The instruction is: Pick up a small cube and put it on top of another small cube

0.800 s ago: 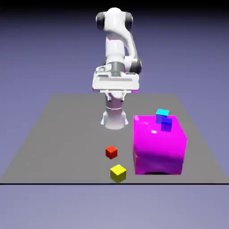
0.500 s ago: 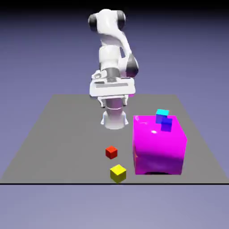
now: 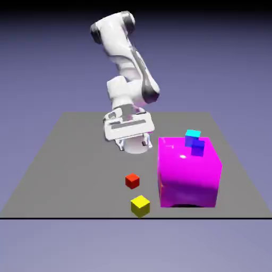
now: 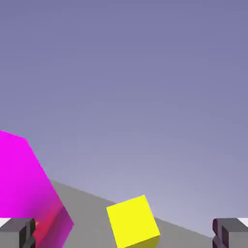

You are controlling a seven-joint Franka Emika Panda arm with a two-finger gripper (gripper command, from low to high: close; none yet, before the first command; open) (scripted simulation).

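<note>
Here the fingers (image 3: 133, 143) stand wide apart and empty, hanging above the worktop (image 3: 69, 159) at mid-frame. The red cube (image 3: 132, 181) sits lower centre, apart from the yellow cube (image 3: 140, 205) below it. Best to descend straight over red, straddling it squarely. The magenta block (image 3: 188, 172) crowds the right; leftward lies open room.

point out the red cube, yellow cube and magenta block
red cube (image 3: 132, 180), exterior view, on its front faces
yellow cube (image 3: 140, 205), exterior view, near its front edge
magenta block (image 3: 188, 175), exterior view, on its front face
</note>
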